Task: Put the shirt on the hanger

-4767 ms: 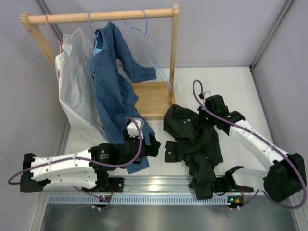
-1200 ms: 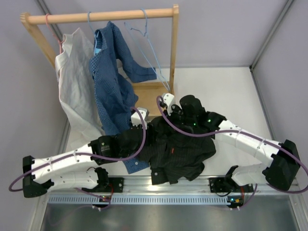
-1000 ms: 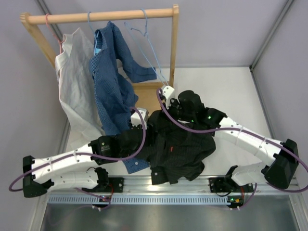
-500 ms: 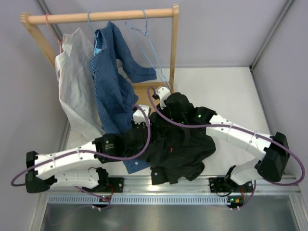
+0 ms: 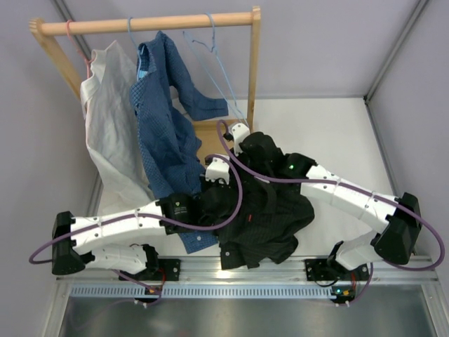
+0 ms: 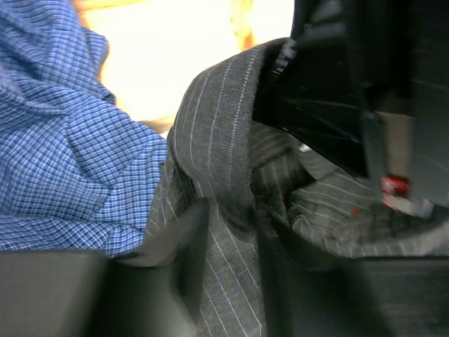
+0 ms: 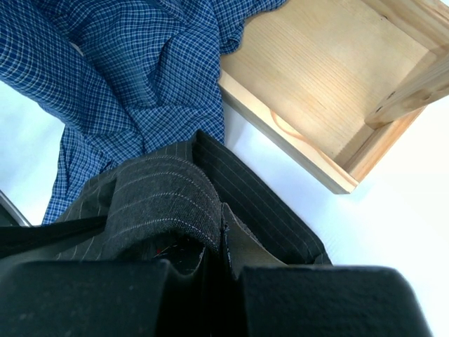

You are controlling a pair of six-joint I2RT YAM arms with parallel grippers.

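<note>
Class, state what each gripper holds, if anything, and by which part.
The right gripper pinches the shirt by its collar edge. The left gripper straddles a fold of the collar, but a firm hold cannot be told.

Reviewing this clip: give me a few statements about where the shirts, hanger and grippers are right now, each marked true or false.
1. The black shirt is on the light-blue hanger. False: it lies on the table, and the hanger hangs bare on the wooden rail.
2. The right gripper is shut on the black shirt's fabric. True.
3. The blue patterned shirt hangs from the rail. True.
4. In the top view, the pale grey shirt hangs right of the blue one. False: it hangs left of it.
5. A fold of the black shirt lies between the left gripper fingers. True.
</note>
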